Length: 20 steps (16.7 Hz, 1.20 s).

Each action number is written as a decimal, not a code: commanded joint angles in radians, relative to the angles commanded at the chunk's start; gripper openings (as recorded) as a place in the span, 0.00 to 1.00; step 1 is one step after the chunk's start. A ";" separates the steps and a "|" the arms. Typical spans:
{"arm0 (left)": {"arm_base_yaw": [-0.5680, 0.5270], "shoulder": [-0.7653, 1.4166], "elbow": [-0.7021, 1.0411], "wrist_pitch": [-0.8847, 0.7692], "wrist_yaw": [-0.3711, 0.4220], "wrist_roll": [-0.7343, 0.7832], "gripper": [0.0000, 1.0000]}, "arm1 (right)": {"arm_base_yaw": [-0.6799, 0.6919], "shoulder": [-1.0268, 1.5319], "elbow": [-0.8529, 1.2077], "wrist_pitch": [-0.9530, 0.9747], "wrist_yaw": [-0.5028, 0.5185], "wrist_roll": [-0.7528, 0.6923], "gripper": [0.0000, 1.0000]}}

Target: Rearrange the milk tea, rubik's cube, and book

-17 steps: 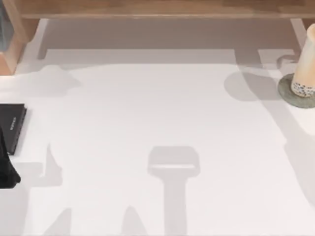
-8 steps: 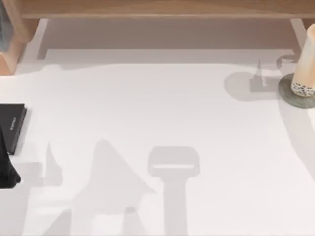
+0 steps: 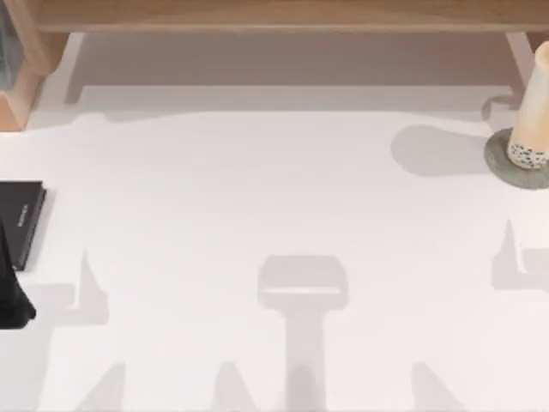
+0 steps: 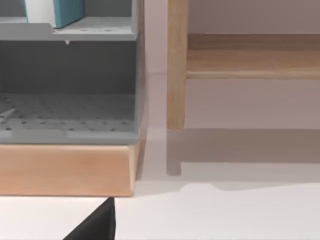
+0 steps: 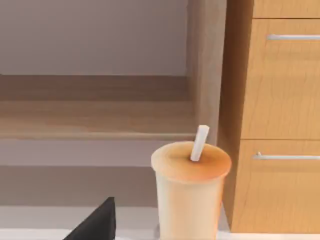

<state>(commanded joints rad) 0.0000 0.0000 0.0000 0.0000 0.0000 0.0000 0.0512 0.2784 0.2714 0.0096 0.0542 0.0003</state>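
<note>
The milk tea (image 3: 533, 112), a cream-beige cup with a speckled white base, stands on a flat grey disc (image 3: 502, 167) at the table's far right edge. In the right wrist view the milk tea (image 5: 190, 192) is upright with a white straw, close ahead of a black corner of my right gripper (image 5: 97, 225). The book (image 4: 67, 11), teal with white pages, stands on the upper level of a grey shelf unit (image 4: 70, 80), beyond a black corner of my left gripper (image 4: 97, 227). The rubik's cube is out of view.
A flat black book (image 3: 21, 219) lies at the table's left edge, with a black arm part (image 3: 10, 296) in front of it. A wooden shelf (image 3: 274, 15) runs along the back. Wooden drawers (image 5: 280, 115) stand beside the cup.
Arm shadows have shifted across the table: the one at the front left is gone and a new one lies at the right. The milk tea and black book have not moved.
</note>
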 joint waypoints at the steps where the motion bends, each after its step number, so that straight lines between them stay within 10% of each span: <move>1: 0.000 0.000 0.000 0.000 0.000 0.000 1.00 | -0.012 -0.071 -0.069 -0.003 -0.012 0.000 1.00; 13: 0.002 0.010 0.009 0.004 0.003 0.000 1.00 | -0.051 -0.278 -0.271 -0.010 -0.054 0.000 1.00; 20: 0.077 0.369 0.287 0.123 0.087 -0.001 1.00 | -0.051 -0.278 -0.271 -0.010 -0.054 0.000 1.00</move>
<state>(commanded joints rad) 0.0767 0.3695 0.2872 0.1229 0.0873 -0.0010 0.0000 0.0000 0.0000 0.0000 0.0000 0.0000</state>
